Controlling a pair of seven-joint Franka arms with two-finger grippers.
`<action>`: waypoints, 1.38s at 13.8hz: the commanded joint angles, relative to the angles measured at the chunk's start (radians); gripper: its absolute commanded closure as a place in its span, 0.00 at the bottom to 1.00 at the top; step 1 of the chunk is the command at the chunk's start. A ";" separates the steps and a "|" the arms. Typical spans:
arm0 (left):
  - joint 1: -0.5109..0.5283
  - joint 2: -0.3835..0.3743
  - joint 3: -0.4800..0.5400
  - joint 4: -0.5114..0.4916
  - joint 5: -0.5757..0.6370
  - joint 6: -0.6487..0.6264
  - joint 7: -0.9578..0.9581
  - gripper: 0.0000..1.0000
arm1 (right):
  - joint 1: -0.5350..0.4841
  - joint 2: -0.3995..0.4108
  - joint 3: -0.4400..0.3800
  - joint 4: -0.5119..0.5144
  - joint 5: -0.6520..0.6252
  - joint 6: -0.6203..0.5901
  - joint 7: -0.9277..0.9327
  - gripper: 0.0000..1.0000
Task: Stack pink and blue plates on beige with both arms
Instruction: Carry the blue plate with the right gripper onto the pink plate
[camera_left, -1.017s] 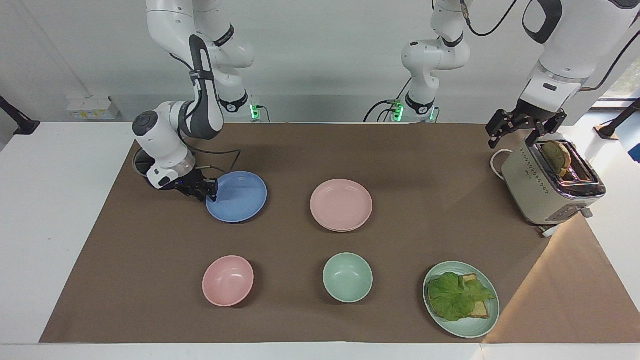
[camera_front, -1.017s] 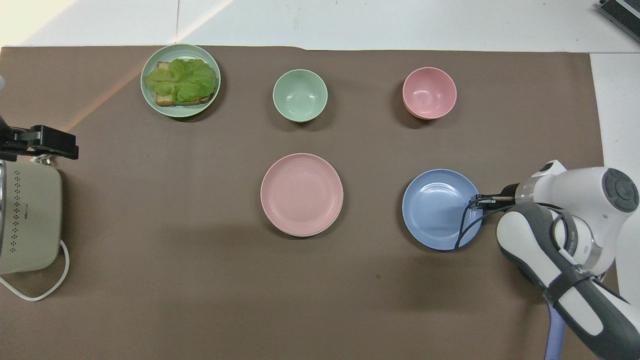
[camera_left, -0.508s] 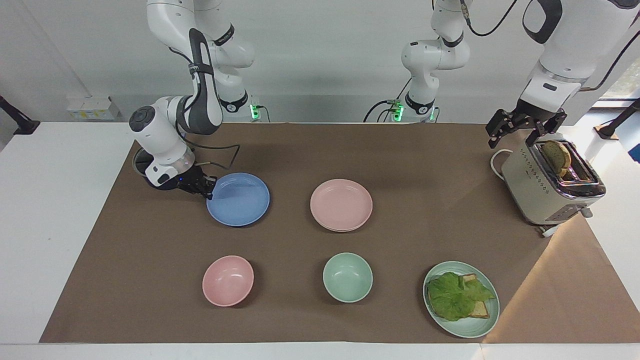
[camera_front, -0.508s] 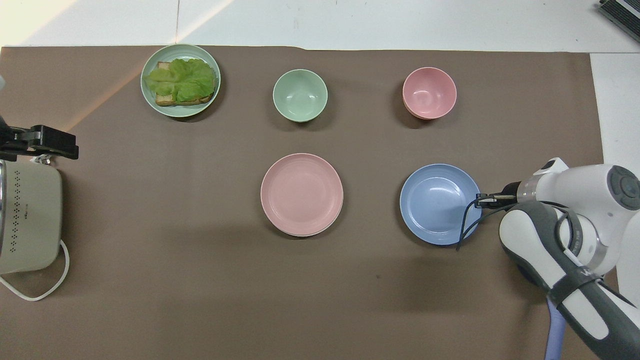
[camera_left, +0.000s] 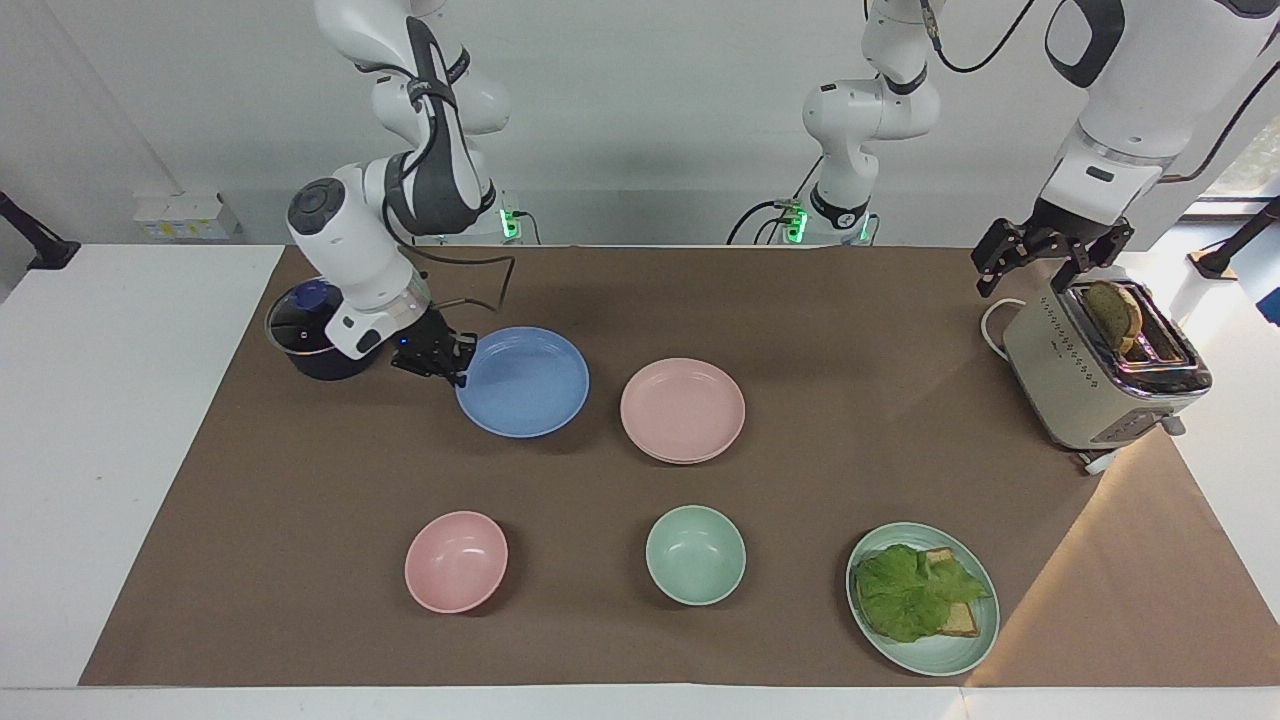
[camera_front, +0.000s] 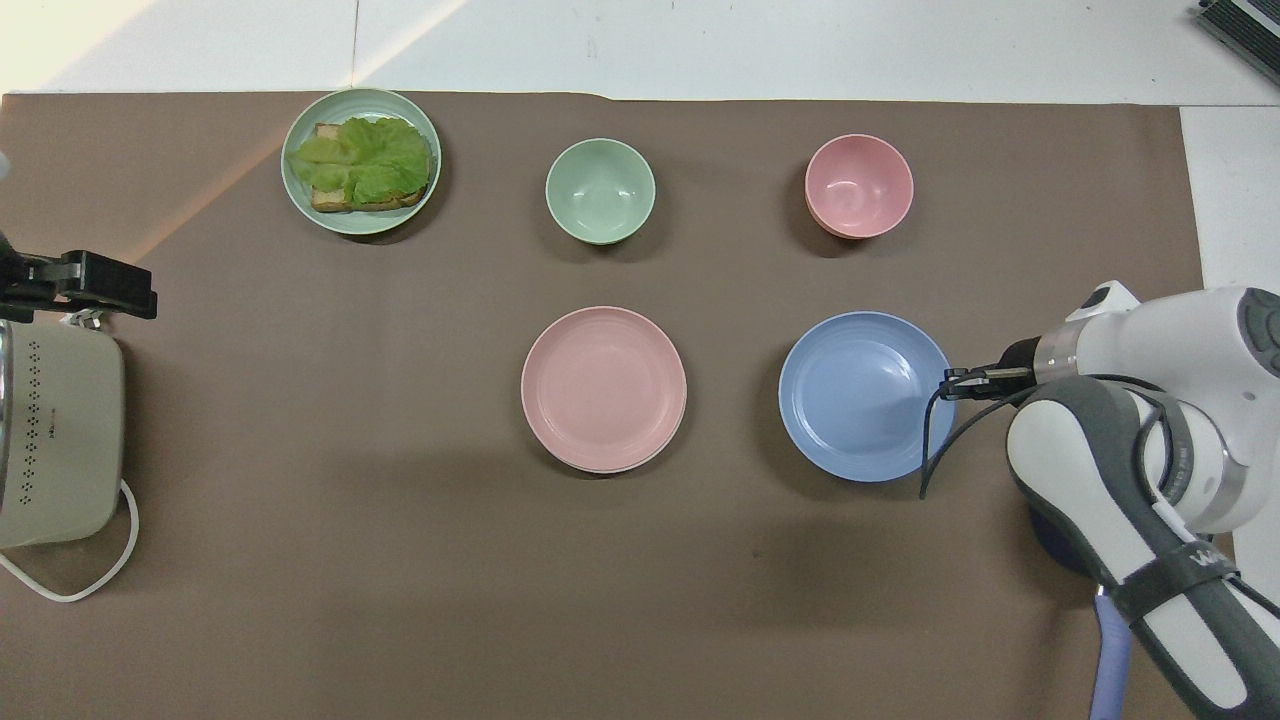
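The blue plate (camera_left: 522, 382) hangs just above the mat, its shadow under it, beside the pink plate (camera_left: 682, 408) on the right arm's end. My right gripper (camera_left: 455, 366) is shut on the blue plate's rim (camera_front: 940, 385), on the side away from the pink plate. The pink plate (camera_front: 603, 386) lies in the middle of the mat. Under its edge shows a thin pale rim, the beige plate (camera_left: 692, 460), otherwise covered. My left gripper (camera_left: 1042, 266) waits open above the toaster, holding nothing.
A dark lidded pot (camera_left: 308, 335) stands by the right arm. The toaster (camera_left: 1095, 375) with a slice of toast is at the left arm's end. Farther from the robots stand a pink bowl (camera_left: 456, 561), a green bowl (camera_left: 696, 555) and a green plate (camera_left: 945, 655) with lettuce and bread.
My right gripper has closed on the blue plate's rim, lifted it off the mat and carried it toward the pink plate, uncovering the pot. The left arm has not moved.
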 joint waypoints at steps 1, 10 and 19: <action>0.007 -0.014 -0.003 -0.004 0.005 -0.012 0.007 0.00 | 0.075 0.036 0.000 0.063 0.019 0.003 0.123 1.00; 0.007 -0.014 -0.003 -0.004 0.005 -0.012 0.007 0.00 | 0.334 0.171 0.000 0.124 -0.007 0.178 0.401 1.00; 0.007 -0.014 -0.003 -0.004 0.005 -0.012 0.007 0.00 | 0.322 0.194 0.000 0.067 -0.046 0.296 0.376 1.00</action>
